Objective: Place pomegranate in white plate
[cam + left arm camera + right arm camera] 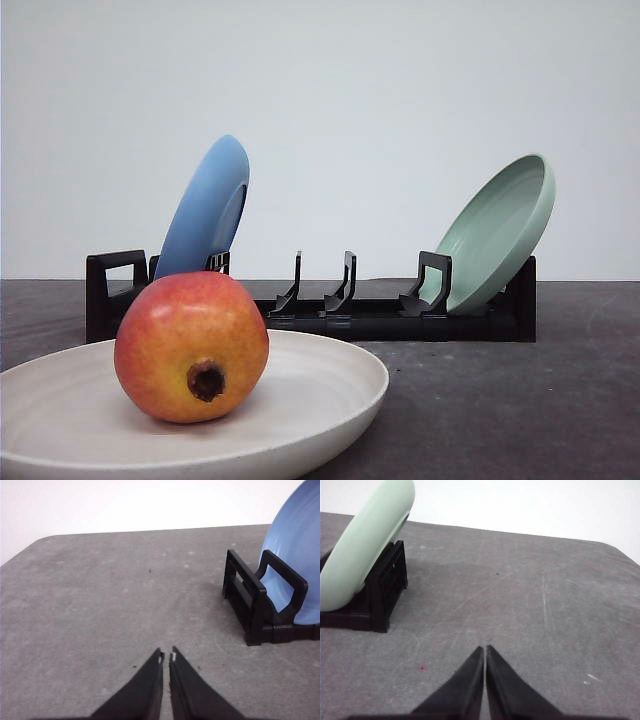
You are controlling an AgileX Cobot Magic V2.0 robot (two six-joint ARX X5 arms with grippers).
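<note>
Front view shows the pomegranate resting in the white plate; it could roll if bumped. Left gripper and right gripper are closed, empty.

Behind the white plate, the black dish rack bars the way across the table. A blue plate leans at its left end, a pale green plate at its right; the middle slots stand open. Bare tabletop lies right of the white plate.

Left claw closed, fingertips nearly touching, holding nothing. Right claw closed, fingertips together, holding nothing.
</note>
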